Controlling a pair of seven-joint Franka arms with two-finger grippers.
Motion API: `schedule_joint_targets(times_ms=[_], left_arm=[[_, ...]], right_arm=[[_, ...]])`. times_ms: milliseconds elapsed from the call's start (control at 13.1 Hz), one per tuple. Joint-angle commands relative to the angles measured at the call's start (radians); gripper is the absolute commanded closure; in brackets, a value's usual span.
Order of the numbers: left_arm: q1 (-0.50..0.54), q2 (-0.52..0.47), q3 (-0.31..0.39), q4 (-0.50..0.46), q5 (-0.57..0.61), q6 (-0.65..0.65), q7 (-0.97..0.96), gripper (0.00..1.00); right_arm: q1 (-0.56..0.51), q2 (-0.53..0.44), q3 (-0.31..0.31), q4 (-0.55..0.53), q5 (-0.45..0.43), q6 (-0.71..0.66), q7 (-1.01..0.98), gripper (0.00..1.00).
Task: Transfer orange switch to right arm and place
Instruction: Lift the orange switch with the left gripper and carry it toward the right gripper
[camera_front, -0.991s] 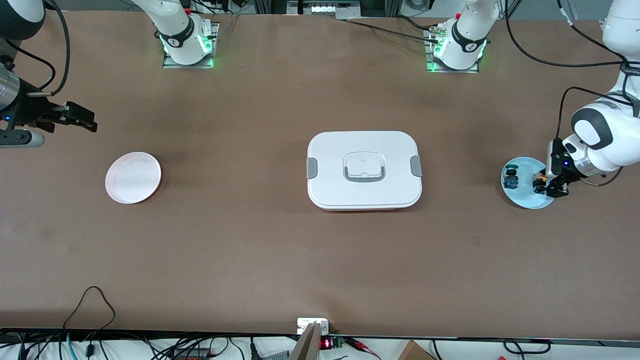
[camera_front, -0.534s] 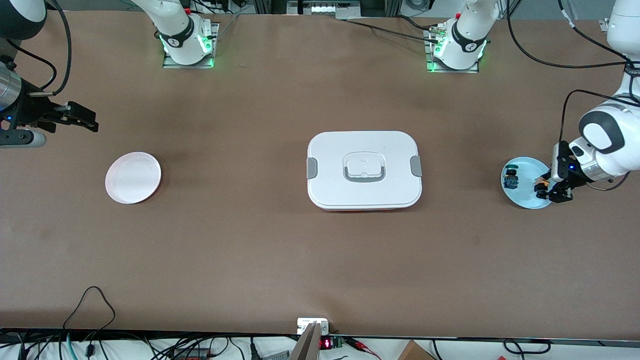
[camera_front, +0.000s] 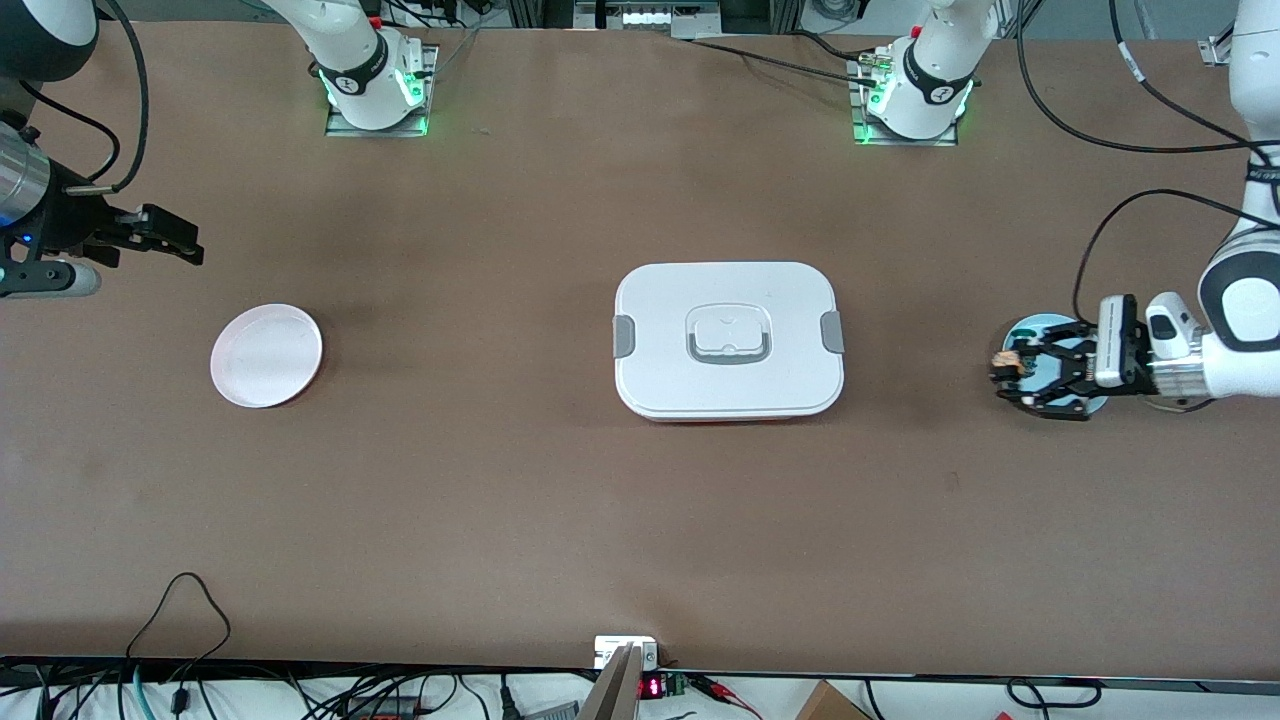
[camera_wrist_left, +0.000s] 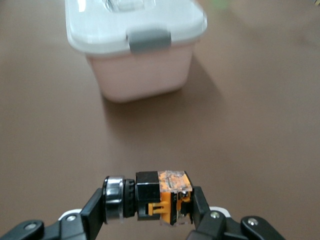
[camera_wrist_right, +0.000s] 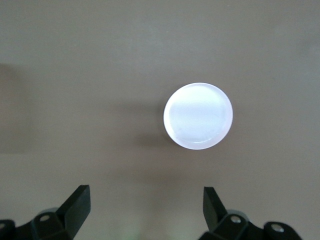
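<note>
— Where's our orange switch (camera_wrist_left: 162, 197)?
— Clamped in our left tool (camera_front: 1012, 367), lifted over the blue plate (camera_front: 1040, 326).
— And the handover?
— Not yet begun: our right tool (camera_front: 160, 236) waits spread apart above the worktop (camera_front: 500, 480) near the white plate (camera_front: 266, 355); placing remains too.

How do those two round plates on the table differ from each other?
The pink plate lies at the right arm's end of the table, the blue plate at the left arm's end. The pink plate lies in full view with nothing on it; the blue plate is partly hidden under the left gripper, which holds the orange switch. Both are small, round and shallow.
</note>
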Motion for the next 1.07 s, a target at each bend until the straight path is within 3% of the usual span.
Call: schedule_joint_targets(times_ms=[0,229,457,686,991], left_arm=[[-0.055,0.125,-0.082,0.143,-0.201,-0.220,-0.183,1.00],[-0.199,0.129,-0.132,0.153,-0.568,-0.227,-0.213,1.00],[-0.374,0.126,-0.134,0.153,-0.850,-0.070,-0.243,1.00],[-0.570,0.104,-0.136,0.160,-1.048,0.191,-0.252,1.00],[-0.821,0.104,-0.134,0.283,-1.288,0.575,-0.276,1.00]], right_arm=[[-0.016,0.021,-0.003,0.016,0.087,-0.007,0.006,0.00],[0.001,0.031,0.000,0.009,0.083,-0.019,-0.006,0.00],[0.028,0.036,0.005,0.009,0.097,-0.054,-0.006,0.00],[0.035,0.036,0.002,0.009,0.292,-0.173,-0.009,0.00],[0.050,0.067,0.005,0.010,0.518,-0.195,-0.009,0.00]])
